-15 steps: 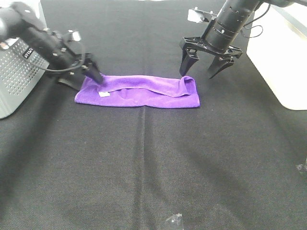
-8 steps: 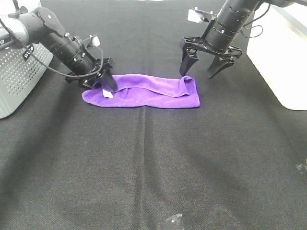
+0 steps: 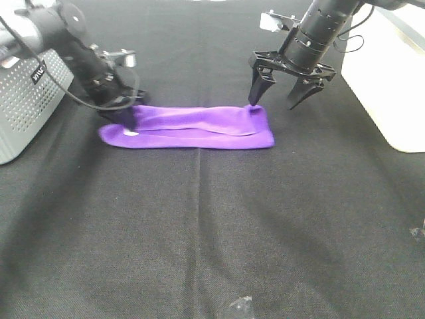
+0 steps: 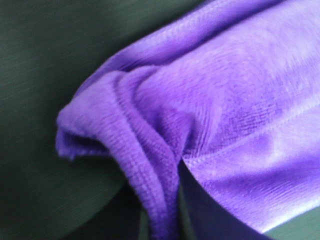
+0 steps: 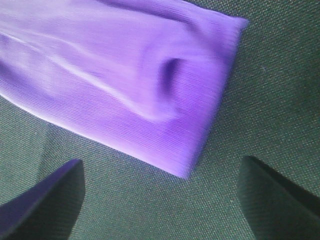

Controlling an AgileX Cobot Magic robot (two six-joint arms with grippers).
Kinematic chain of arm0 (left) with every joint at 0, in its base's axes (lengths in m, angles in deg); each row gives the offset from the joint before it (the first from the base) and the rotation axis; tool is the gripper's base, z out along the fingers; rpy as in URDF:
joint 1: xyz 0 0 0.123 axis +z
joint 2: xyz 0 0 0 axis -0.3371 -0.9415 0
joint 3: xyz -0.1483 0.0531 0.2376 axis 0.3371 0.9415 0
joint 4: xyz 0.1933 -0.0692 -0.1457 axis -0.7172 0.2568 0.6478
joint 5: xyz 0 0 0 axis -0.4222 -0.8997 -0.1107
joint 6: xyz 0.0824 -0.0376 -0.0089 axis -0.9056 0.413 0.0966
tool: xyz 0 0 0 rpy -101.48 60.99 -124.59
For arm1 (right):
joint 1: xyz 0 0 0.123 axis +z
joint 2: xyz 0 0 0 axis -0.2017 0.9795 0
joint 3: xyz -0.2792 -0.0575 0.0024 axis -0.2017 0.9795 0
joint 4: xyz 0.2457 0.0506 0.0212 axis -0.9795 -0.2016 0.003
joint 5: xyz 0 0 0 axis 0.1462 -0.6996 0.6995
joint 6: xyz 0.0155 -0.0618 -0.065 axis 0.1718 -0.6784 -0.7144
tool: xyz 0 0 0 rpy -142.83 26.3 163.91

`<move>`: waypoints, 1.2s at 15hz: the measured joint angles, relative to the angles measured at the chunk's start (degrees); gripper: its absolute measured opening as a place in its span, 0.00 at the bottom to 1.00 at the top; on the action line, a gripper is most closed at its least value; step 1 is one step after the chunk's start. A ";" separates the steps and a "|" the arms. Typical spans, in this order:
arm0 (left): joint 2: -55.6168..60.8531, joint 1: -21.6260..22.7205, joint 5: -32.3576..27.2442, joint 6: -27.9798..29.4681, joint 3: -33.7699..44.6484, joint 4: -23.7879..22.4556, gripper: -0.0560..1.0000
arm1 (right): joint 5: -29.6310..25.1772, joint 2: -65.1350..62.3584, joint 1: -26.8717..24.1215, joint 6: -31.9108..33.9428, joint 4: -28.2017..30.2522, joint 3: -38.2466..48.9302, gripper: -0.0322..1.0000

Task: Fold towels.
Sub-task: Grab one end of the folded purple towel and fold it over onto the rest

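Observation:
The purple towel (image 3: 192, 127) lies on the black cloth as a long folded strip, its white tag (image 3: 131, 133) near the left end. My left gripper (image 3: 126, 117) is down on the strip's left end and shut on the bunched cloth. In the left wrist view the gathered towel (image 4: 210, 100) fills the picture and the fingers show at the bottom. My right gripper (image 3: 273, 101) is open just behind the strip's right end, and its fingertips are in the air. The right wrist view shows the towel's end (image 5: 130, 75) ahead of the open right gripper (image 5: 165, 200).
A grey perforated box (image 3: 23, 106) stands at the left edge, close behind my left arm. A white container (image 3: 392, 80) stands at the right. Small clear objects lie at the front edge (image 3: 240, 307) and the right edge (image 3: 418, 232). The black cloth (image 3: 212, 226) covers the table.
My left gripper swung right, then back left, and dragged the towel's left end leftward, so the strip is longer and flatter. My right gripper has stayed in place, open.

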 joint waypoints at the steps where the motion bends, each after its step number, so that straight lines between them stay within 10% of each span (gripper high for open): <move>1: 1.55 0.92 -0.17 0.00 0.86 -1.95 0.10 | -0.06 0.00 0.00 0.00 0.00 0.00 0.80; 18: 4.30 -10.31 4.58 4.53 1.26 2.81 0.12 | -0.29 -12.49 0.00 0.00 1.32 0.00 0.80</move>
